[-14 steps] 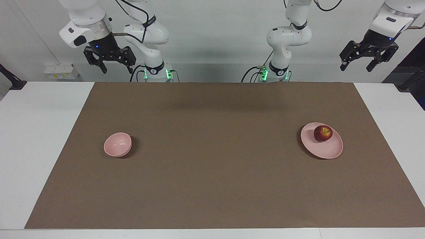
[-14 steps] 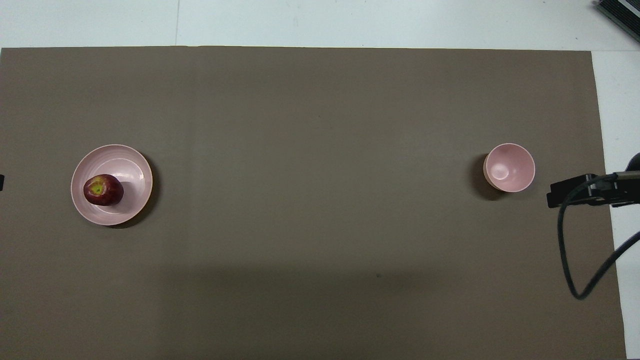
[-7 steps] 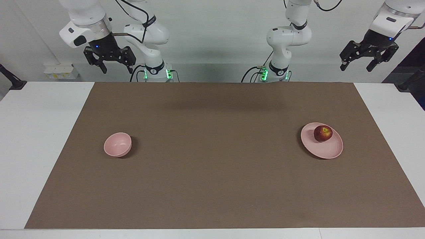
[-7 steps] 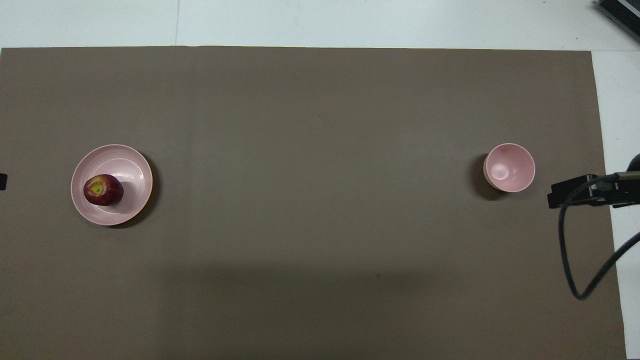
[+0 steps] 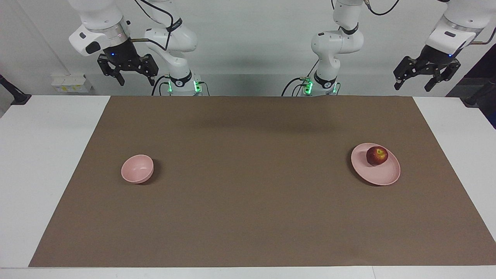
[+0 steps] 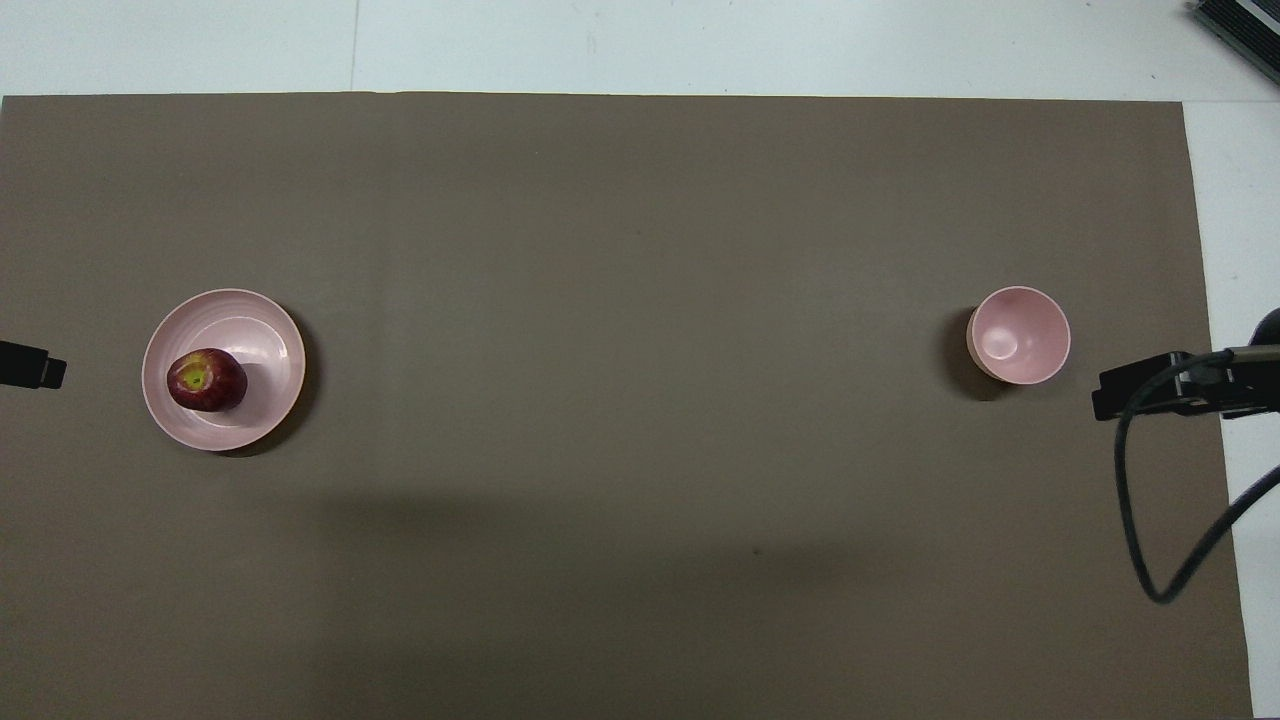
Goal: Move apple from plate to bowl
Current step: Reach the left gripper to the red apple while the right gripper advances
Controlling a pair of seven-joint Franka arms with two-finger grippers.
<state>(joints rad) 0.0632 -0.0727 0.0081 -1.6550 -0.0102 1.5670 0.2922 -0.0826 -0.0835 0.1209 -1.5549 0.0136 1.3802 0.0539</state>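
**Apple on plate, both hands raised and empty**

The apple sits on the plate, resting on the part of the plate nearer the robots rather than at its centre (yellow-green patch up, seen clearly from overhead). The plate lies on the brown mat toward the left arm's end of the counter.

The bowl stands upright on the same mat toward the right arm's end, well apart from the plate, about as far from the robots as the plate. Its inside shows nothing in it.

Left hand: up in the air about as far from the robots as the plate, toward the left arm's end of the counter, jaws spread apart, holding nothing. Only a dark tip of it shows in the overhead view, at the frame edge beside the plate.

Right hand: also aloft about as far from the robots as the bowl, toward the right arm's end, fingers apart and pointing down, empty. Neither hand touches any object.
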